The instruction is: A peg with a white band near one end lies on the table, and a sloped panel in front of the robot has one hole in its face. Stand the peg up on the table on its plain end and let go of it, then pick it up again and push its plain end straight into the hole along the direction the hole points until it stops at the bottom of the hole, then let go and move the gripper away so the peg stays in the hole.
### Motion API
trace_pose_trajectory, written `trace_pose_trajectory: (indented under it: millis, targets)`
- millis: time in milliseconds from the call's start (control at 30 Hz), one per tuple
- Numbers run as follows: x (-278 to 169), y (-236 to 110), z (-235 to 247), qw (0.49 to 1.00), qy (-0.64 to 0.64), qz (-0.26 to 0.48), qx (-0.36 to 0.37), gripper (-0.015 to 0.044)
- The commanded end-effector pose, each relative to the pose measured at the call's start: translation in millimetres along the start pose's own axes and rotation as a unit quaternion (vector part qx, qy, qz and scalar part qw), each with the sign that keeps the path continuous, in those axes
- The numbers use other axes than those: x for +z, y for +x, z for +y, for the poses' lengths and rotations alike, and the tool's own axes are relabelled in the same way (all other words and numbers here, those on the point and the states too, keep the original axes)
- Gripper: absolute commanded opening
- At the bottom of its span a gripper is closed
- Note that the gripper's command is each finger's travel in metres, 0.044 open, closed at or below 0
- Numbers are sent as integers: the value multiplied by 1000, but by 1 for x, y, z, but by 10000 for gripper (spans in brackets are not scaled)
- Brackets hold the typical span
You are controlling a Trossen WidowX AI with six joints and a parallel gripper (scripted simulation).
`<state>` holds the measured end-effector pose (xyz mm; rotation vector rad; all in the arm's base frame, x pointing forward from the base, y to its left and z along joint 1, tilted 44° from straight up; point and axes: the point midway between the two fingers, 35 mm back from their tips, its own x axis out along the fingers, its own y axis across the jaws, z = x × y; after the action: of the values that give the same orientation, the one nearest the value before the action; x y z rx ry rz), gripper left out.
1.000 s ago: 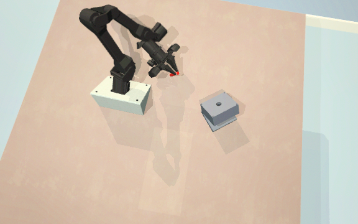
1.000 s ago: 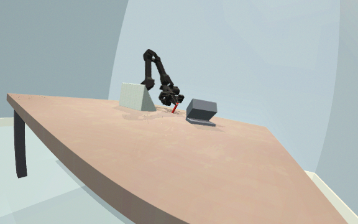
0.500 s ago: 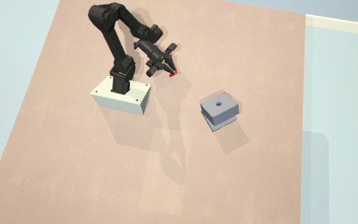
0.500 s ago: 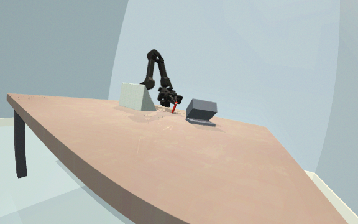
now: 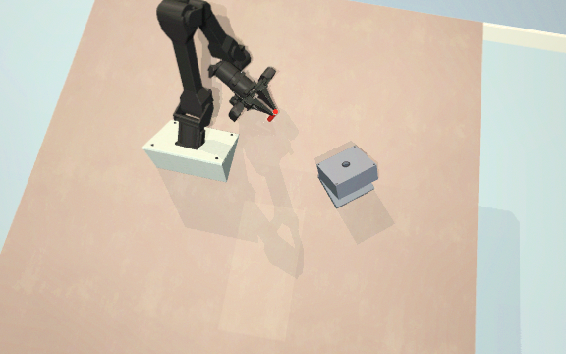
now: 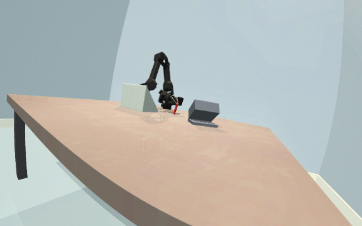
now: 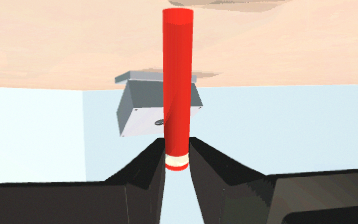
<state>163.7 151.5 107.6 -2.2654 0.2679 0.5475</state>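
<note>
My gripper point(image 5: 272, 112) point(image 6: 176, 103) point(image 7: 176, 144) is shut on the red peg point(image 5: 272, 116) point(image 6: 175, 109) point(image 7: 176, 75), gripping it at the end with the white band point(image 7: 176, 161). The plain end points away from the fingers, down toward the table. In the exterior view the peg hangs nearly upright with its plain end close to the table top; I cannot tell whether it touches. The grey sloped panel point(image 5: 347, 169) point(image 6: 203, 111) point(image 7: 142, 105) stands to the right of the peg, with one dark hole point(image 5: 346, 164) point(image 7: 159, 122) in its face.
The arm's white base block point(image 5: 192, 152) point(image 6: 137, 98) stands left of the peg. The table point(image 5: 116, 275) point(image 6: 200, 163) ends at the right, with pale floor beyond.
</note>
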Motion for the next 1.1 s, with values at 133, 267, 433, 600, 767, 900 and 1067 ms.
trace_pose_trajectory:
  millis: [133, 267, 433, 600, 767, 900, 1067]
  targets:
    - [0, -3, -2, 1000, 2, 7, -2, 50]
    - [1, -3, -2, 1000, 3, 7, -3, 50]
    - [2, -2, -2, 1000, 3, 10, -3, 50]
    - [4, -2, -2, 1000, 0, 9, -3, 50]
    - [5, -2, -1, 1000, -2, 9, -3, 50]
    - [5, -3, -1, 1000, -3, 10, -3, 50]
    - [6, -4, -1, 1000, -3, 12, -2, 50]
